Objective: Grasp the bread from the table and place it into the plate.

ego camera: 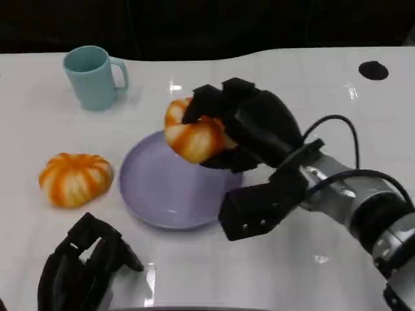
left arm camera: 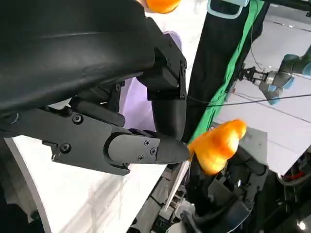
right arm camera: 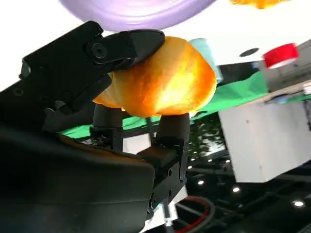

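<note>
A: What's the right hand (ego camera: 243, 123) got?

B: It grips a bread (ego camera: 193, 136), a round, glossy orange bun with pale stripes, held above the far rim of the plate (ego camera: 162, 194). In the right wrist view the black fingers (right arm camera: 131, 43) clamp the bread (right arm camera: 160, 82) from opposite sides.

A: And the plate?

B: Lavender, smooth, shallow and round, sitting on the white, shiny table (ego camera: 311, 233). Its near and left parts lie bare.

A: The left hand?

B: The left hand (ego camera: 81, 262) hovers at the near-left of the table, holding nothing, its fingers loosely curled and apart. Its hard black fingers (left arm camera: 146, 148) are studded with screws in the left wrist view.

A: Anything else nearby?

B: A second bread (ego camera: 76, 178), the same striped pumpkin shape, lies on the table just left of the plate. A light blue mug (ego camera: 94, 76) with a handle stands upright at the far left, well apart from the plate. A small black disc (ego camera: 373, 70) lies at the far right. The table's back edge meets a dark background
</note>
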Motion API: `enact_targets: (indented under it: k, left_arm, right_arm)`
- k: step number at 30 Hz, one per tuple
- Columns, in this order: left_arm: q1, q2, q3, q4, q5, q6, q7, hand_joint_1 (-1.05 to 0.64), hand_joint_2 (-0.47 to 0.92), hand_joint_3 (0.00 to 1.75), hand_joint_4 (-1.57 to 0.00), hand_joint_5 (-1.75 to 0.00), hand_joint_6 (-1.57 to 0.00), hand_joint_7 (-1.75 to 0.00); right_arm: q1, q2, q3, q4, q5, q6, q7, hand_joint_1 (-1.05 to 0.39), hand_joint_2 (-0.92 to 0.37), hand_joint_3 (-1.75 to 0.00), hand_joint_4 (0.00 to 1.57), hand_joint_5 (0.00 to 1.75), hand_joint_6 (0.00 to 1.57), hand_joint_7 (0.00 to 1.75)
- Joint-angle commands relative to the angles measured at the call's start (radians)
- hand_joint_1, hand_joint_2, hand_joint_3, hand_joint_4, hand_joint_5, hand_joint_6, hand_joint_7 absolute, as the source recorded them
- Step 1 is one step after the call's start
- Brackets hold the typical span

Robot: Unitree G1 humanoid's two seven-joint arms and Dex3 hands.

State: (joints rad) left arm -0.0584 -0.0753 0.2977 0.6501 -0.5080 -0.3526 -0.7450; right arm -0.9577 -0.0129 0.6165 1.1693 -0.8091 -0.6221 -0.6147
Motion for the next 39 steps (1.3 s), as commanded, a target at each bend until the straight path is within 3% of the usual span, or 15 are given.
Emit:
enact_targets:
  k: [1, 6, 13, 17, 18, 20, 22, 24, 27, 29, 31, 33, 35, 37, 39]
  left_arm:
    - [0.003, 0.011, 0.000, -0.005, 0.011, -0.014, 0.009, -0.58, 0.92, 0.24, -0.62, -1.75, -0.52, -1.51]
    - [0.009, 0.006, -0.003, -0.009, 0.010, -0.021, 0.006, -0.58, 0.92, 0.25, -0.62, -1.75, -0.52, -1.50]
    - [0.014, 0.009, -0.005, -0.014, 0.006, -0.011, 0.002, -0.58, 0.92, 0.24, -0.62, -1.75, -0.53, -1.48]
    - [0.015, 0.006, -0.004, -0.016, 0.002, -0.014, 0.001, -0.57, 0.92, 0.24, -0.62, -1.75, -0.53, -1.47]
    - [0.015, 0.006, -0.003, -0.016, 0.003, -0.014, 0.002, -0.57, 0.92, 0.24, -0.62, -1.75, -0.53, -1.47]
    - [0.015, 0.006, -0.004, -0.015, 0.006, -0.017, 0.004, -0.57, 0.92, 0.25, -0.61, -1.75, -0.53, -1.46]
    - [0.015, 0.007, -0.005, -0.016, 0.007, -0.018, 0.005, -0.57, 0.92, 0.25, -0.61, -1.75, -0.53, -1.46]
    - [0.016, 0.006, -0.004, -0.017, 0.007, -0.016, 0.007, -0.57, 0.92, 0.26, -0.61, -1.75, -0.53, -1.46]
    - [0.016, 0.005, -0.004, -0.019, 0.003, -0.008, 0.007, -0.57, 0.92, 0.25, -0.62, -1.75, -0.54, -1.47]
    - [0.016, 0.005, -0.005, -0.018, 0.006, -0.014, 0.004, -0.57, 0.92, 0.25, -0.62, -1.75, -0.54, -1.46]
    - [0.016, 0.006, -0.007, -0.020, 0.009, -0.015, 0.006, -0.57, 0.92, 0.25, -0.61, -1.75, -0.53, -1.46]
    - [0.014, 0.006, -0.007, -0.020, 0.009, -0.016, 0.007, -0.58, 0.92, 0.25, -0.62, -1.75, -0.54, -1.47]
    - [0.013, 0.004, -0.006, -0.020, 0.006, -0.013, 0.008, -0.58, 0.92, 0.24, -0.63, -1.75, -0.54, -1.48]
    - [0.013, 0.001, -0.005, -0.022, 0.001, -0.008, 0.007, -0.57, 0.92, 0.24, -0.63, -1.75, -0.54, -1.47]
    - [0.014, 0.002, -0.004, -0.022, 0.000, -0.007, 0.006, -0.57, 0.92, 0.24, -0.63, -1.75, -0.54, -1.47]
  right_arm:
    - [-0.060, 0.044, 0.030, 0.035, -0.017, 0.052, 0.047, -0.21, -0.70, -0.66, 0.82, 1.75, 0.58, 1.75]
    - [-0.081, 0.089, 0.046, 0.075, -0.013, 0.100, 0.095, -0.22, -0.71, -0.65, 0.84, 1.75, 0.59, 1.75]
    - [-0.087, 0.112, 0.088, 0.097, -0.040, 0.162, 0.073, -0.20, -0.65, -0.81, 0.87, 1.75, 0.60, 1.75]
    - [-0.095, 0.126, 0.128, 0.108, -0.087, 0.257, 0.059, -0.23, -0.68, -0.83, 0.87, 1.75, 0.59, 1.75]
    - [-0.098, 0.132, 0.138, 0.110, -0.101, 0.295, 0.065, -0.25, -0.70, -0.78, 0.86, 1.75, 0.58, 1.69]
    - [-0.102, 0.150, 0.158, 0.113, -0.123, 0.377, 0.085, -0.27, -0.81, -0.55, 0.84, 1.75, 0.67, 1.38]
    - [-0.100, 0.159, 0.164, 0.110, -0.131, 0.410, 0.090, -0.27, -0.90, -0.31, 0.82, 1.75, 0.76, 1.10]
    - [-0.092, 0.165, 0.167, 0.109, -0.130, 0.416, 0.073, -0.25, -0.91, -0.26, 0.81, 1.75, 0.80, 1.04]
    - [-0.079, 0.171, 0.158, 0.111, -0.111, 0.398, 0.054, -0.23, -0.92, -0.20, 0.82, 1.75, 0.75, 1.18]
    - [-0.068, 0.168, 0.140, 0.109, -0.086, 0.364, 0.043, -0.22, -0.92, -0.15, 0.81, 1.75, 0.74, 1.10]
    - [-0.068, 0.165, 0.130, 0.110, -0.071, 0.343, 0.068, -0.31, -0.92, -0.13, 0.75, 1.52, 0.82, 0.55]
    - [-0.073, 0.167, 0.123, 0.117, -0.059, 0.344, 0.134, -0.44, -0.92, -0.19, 0.75, 0.82, 0.81, 0.18]
    - [-0.076, 0.165, 0.116, 0.116, -0.043, 0.334, 0.201, -0.58, -0.92, -0.30, 0.59, 0.31, 0.60, 0.04]
    - [-0.075, 0.162, 0.111, 0.112, -0.033, 0.324, 0.236, -0.67, -0.92, -0.35, 0.48, 0.15, 0.47, 0.01]
    - [-0.072, 0.160, 0.113, 0.108, -0.028, 0.322, 0.250, -0.69, -0.92, -0.37, 0.45, 0.11, 0.43, 0.00]
